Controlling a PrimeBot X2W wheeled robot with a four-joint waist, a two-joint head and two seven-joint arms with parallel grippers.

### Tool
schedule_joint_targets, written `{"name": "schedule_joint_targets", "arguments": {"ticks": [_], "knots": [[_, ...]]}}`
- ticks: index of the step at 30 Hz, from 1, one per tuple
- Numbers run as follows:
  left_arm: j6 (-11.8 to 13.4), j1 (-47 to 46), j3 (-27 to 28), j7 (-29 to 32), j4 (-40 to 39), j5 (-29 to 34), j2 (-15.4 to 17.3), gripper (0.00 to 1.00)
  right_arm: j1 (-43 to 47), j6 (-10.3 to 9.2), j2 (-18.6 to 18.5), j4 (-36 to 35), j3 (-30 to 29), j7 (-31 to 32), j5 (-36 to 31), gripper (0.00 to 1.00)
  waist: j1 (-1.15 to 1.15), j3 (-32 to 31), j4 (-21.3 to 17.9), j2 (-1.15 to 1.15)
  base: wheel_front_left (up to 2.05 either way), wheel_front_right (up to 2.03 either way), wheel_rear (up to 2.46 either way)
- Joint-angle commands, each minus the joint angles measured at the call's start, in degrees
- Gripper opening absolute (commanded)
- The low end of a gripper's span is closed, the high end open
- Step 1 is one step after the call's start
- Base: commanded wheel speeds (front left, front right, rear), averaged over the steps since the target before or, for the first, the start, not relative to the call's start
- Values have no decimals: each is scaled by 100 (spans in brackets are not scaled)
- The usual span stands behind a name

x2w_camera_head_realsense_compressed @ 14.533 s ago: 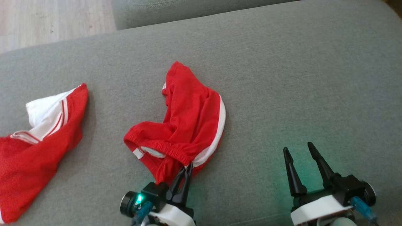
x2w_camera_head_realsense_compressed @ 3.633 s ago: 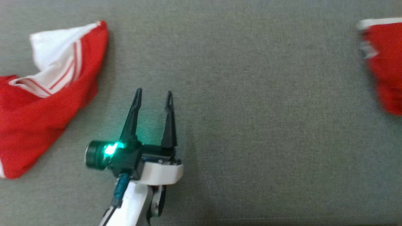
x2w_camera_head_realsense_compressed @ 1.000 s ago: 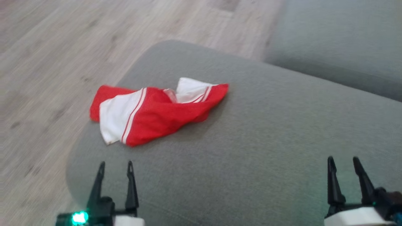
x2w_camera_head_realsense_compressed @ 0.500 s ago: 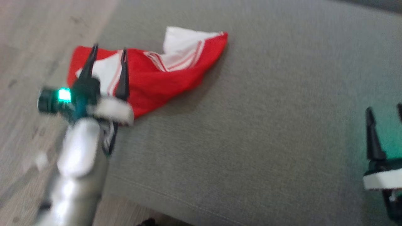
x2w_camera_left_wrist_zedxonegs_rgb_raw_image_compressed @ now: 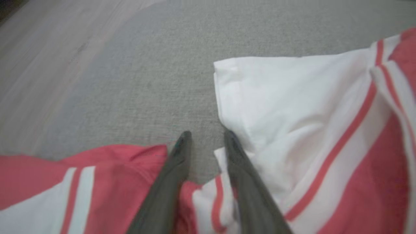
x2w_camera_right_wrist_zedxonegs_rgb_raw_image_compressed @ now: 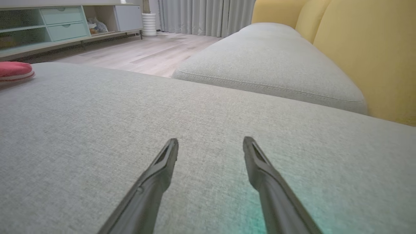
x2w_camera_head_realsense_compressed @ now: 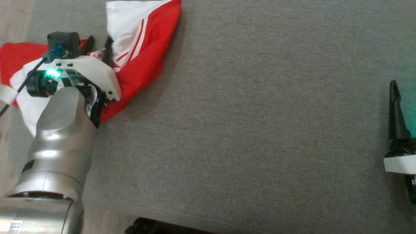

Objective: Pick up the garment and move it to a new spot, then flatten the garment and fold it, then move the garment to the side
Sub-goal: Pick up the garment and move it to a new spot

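Red-and-white garment (x2w_camera_head_realsense_compressed: pixel 143 61), one; tools (x2w_camera_left_wrist_zedxonegs_rgb_raw_image_compressed: pixel 204 138) (x2w_camera_right_wrist_zedxonegs_rgb_raw_image_compressed: pixel 210 143), two

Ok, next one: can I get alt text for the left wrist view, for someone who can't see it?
The left gripper, its two dark fingers slightly apart at the tips, sits among the folds of a crumpled red and white striped garment lying on a grey cushion. Pale wood floor runs along the upper left.

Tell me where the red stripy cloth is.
The cloth lies upper left in the head view, at the grey cushion's left edge, under the left gripper.
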Motion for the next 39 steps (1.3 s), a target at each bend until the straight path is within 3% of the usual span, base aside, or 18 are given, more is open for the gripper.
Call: {"name": "schedule_joint_targets", "arguments": {"ticks": [1, 10, 20, 31, 39], "knots": [[-8, 123, 78, -116, 61, -34, 247, 0, -66, -4, -24, -151, 110, -62, 34, 100, -1, -58, -68, 0, 0, 0, 0], [-37, 23, -209, -1073, -60, -130, 427, 0, 32, -4, 499, 132, 311, -62, 40, 100, -1, -1198, -431, 0, 0, 0, 0], [-40, -289, -1254, -1214, -1454, -755, 815, 0, 380, -4, 1048, 331, 359, -62, 77, 100, -1, -2240, -1173, 0, 0, 0, 0], [-40, -933, -2310, -674, -3293, -1393, 995, 0, 425, -4, 1361, 312, 442, -62, 117, 100, -1, -2370, -1881, 0, 0, 0, 0], [-40, -1405, -2815, -531, -3747, -1446, 686, 0, 252, -4, 1488, 305, 623, -62, 157, 100, -1, -2191, -2444, 0, 0, 0, 0]]}}
